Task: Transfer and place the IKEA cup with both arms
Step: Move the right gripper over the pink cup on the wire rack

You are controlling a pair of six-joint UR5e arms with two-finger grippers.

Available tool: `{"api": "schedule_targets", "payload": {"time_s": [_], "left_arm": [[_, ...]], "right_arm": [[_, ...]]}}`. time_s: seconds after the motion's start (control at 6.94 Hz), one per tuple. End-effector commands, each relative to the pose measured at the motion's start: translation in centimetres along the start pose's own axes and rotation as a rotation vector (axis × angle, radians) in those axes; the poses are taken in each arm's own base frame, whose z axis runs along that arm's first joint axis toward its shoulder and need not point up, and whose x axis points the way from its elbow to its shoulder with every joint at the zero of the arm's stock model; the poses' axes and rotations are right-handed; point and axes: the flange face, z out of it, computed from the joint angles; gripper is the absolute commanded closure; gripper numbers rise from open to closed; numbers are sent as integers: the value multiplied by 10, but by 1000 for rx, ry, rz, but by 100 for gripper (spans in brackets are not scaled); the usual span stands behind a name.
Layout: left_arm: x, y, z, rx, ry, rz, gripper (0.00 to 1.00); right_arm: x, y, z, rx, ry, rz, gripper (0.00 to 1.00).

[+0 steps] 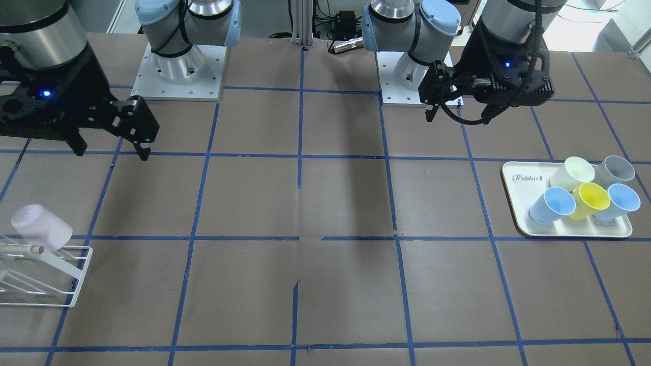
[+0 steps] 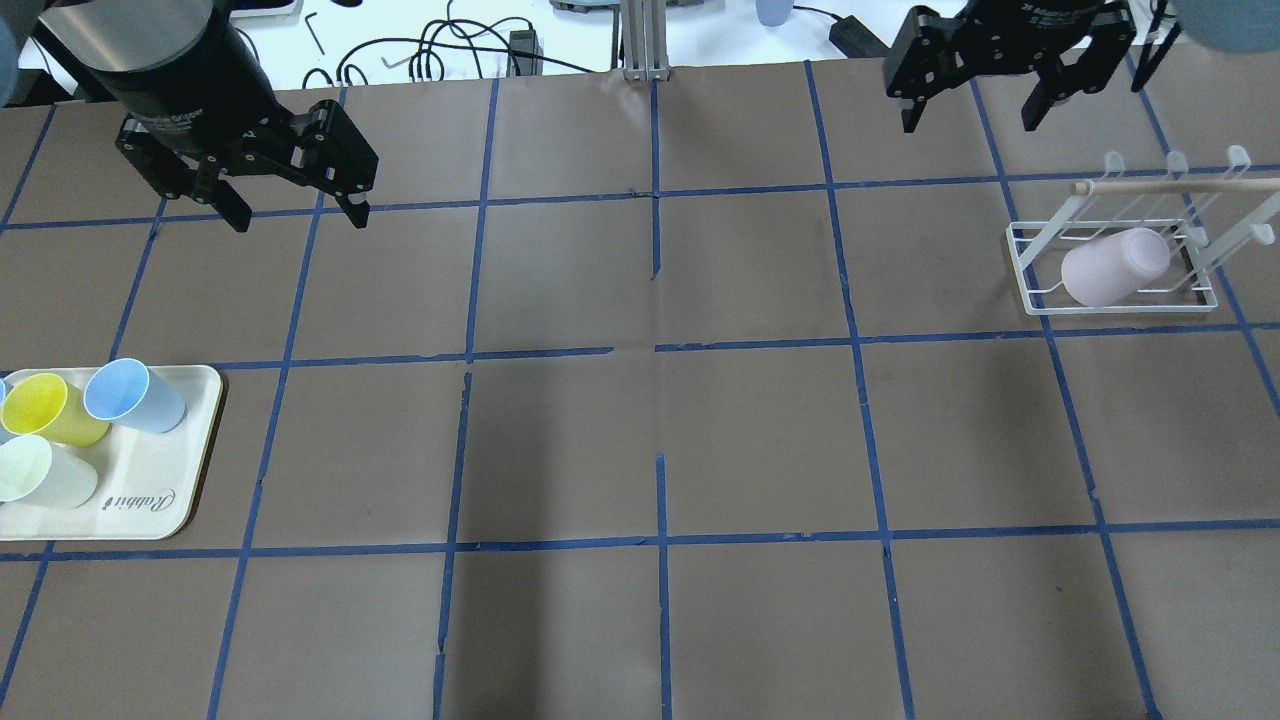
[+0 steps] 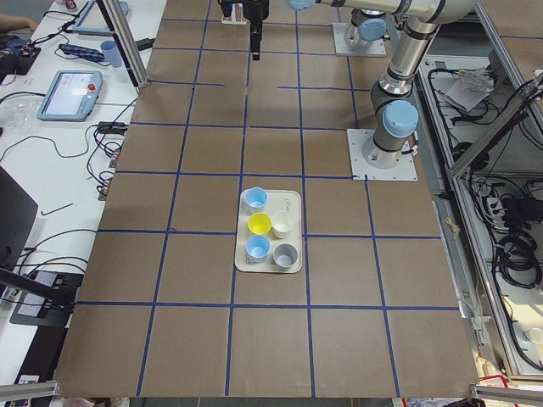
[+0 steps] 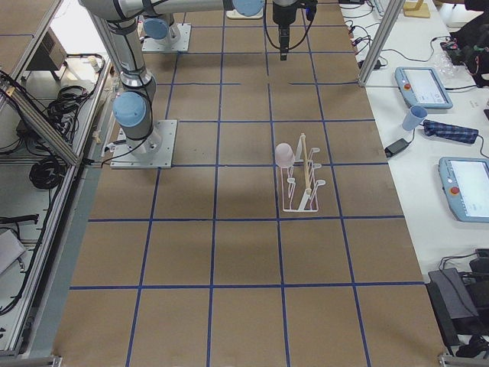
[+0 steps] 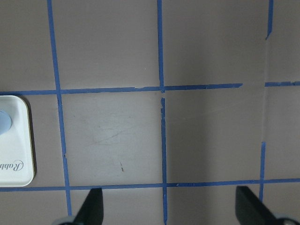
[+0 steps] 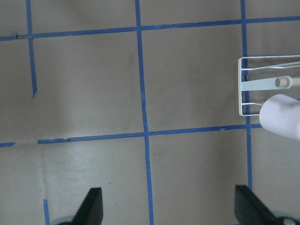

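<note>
The pale pink IKEA cup [image 2: 1115, 265] rests tilted, mouth down, on a peg of the white wire rack [image 2: 1030, 270] at the table's right. It also shows in the front view [image 1: 40, 229], the exterior right view [image 4: 284, 154] and the right wrist view [image 6: 283, 117]. My right gripper [image 2: 968, 122] is open and empty, hovering beyond the rack, apart from the cup; it shows in the front view [image 1: 113, 152] too. My left gripper [image 2: 298, 220] is open and empty above the table on the far left, beyond the tray; the front view shows it as well [image 1: 442, 109].
A cream tray [image 2: 150, 500] near the left edge holds several upright cups: two light blue [image 1: 552, 206], a yellow [image 1: 590, 199], a cream and a grey one. The brown table carries a grid of blue tape lines. Cables and tablets lie past the far edge.
</note>
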Motion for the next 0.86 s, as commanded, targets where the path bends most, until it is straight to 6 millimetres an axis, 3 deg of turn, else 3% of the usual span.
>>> {"api": "schedule_targets", "payload": {"time_s": [0.0,0.43,0.72], "left_arm": [[0,1,0,-10,6,-1,0],[-1,0,-1,-5,5,-2,0],[-1,0,-2,-4,6,-4,0]], "right_arm": [[71,-20,7,19,16,-38,0],[158,-29,30,-4,22,-90,0],[181,-31,70,-27,-21,-127,0]]}}
